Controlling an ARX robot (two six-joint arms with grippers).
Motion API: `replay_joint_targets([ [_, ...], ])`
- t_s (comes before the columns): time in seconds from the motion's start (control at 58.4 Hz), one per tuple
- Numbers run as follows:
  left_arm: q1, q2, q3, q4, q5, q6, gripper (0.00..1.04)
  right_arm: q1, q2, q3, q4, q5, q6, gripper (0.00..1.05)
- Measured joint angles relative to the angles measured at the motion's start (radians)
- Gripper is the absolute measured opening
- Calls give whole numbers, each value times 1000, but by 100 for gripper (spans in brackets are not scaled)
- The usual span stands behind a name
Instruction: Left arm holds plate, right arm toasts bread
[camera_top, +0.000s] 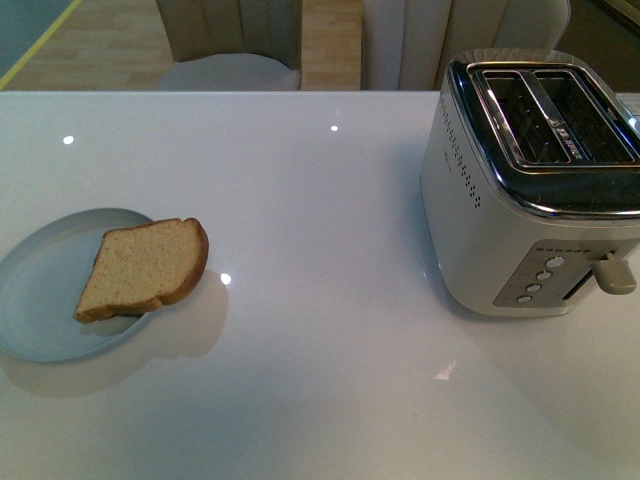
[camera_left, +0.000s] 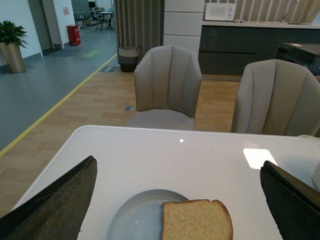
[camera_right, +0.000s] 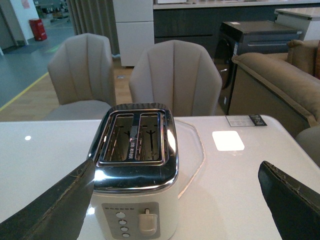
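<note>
Now, left tool (camera_left: 177, 167) and right tool (camera_right: 176, 167) both hang spread, empty. Bread (camera_top: 145, 265) sits on the plate (camera_top: 40, 300), well apart from the toaster (camera_top: 530, 200), crust overhanging the rim toward it. Best pinch the bare rim away from the toaster, clear of the bread.

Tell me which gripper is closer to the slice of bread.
Left. The left gripper hangs open just short of the bread on its plate; the right gripper faces the toaster, far across the table.
</note>
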Motion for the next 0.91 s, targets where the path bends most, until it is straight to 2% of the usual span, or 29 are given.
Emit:
replay_joint_targets([
  [0.582, 0, 0, 0, 0, 1, -1, 98, 0, 0, 0, 0, 0, 0, 96],
  [0.685, 25, 121, 82, -219, 190, -228, 98, 0, 0, 0, 0, -1, 0, 96],
  [0.719, 24, 166, 97, -235, 213, -327, 98, 0, 0, 0, 0, 0, 0, 96],
  [0.788, 29, 237, 126, -211, 247, -452, 98, 0, 0, 0, 0, 0, 0, 96],
  [0.908, 78, 404, 187, -82, 317, -505, 98, 0, 0, 0, 0, 0, 0, 96],
])
